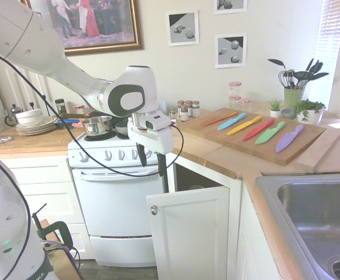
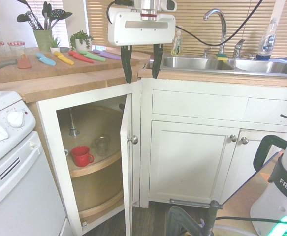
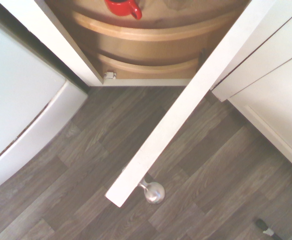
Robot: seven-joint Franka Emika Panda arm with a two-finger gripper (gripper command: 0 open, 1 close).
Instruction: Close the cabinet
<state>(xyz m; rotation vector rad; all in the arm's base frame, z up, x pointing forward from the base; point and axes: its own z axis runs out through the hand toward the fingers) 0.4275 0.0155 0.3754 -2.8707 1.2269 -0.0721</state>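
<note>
Corner base cabinet (image 2: pixel 91 162), between the white oven (image 1: pixel 114 192) and the sink run, stands open. Its tall narrow door (image 2: pixel 126 162) swings out into the room, only about half open; small round silver knob (image 2: pixel 133 139) near the top free corner, on the outward face.

Gripper (image 2: pixel 141 61) hangs above the door's top edge, fingers pointing straight down, one either side of the line of the door. Jaws are parted moderately and hold nothing. Not touching the door as far as I can tell; the tips sit at about countertop height, just above the panel. My reading: the arm is lined up over the free end so it can drop and push the panel sideways toward the frame, rather than grasp the knob.

Wrist view looks straight down the door's thin top edge (image 3: pixel 186 110), knob (image 3: pixel 154 192) showing below it, wood-plank floor (image 3: pixel 85 165) beneath.

Inside the cabinet: a round wooden turntable shelf (image 2: pixel 91 164) on a central metal post (image 2: pixel 73 120), with a second tier below. Upper tier carries a red mug (image 2: pixel 81 156) and a clear glass (image 2: pixel 102 145) just beside it. Lower tier appears bare from here.

On the counter (image 1: pixel 216 153): cutting board (image 1: pixel 263 137) with coloured knives laid in a row, well clear of the door's swing.
</note>
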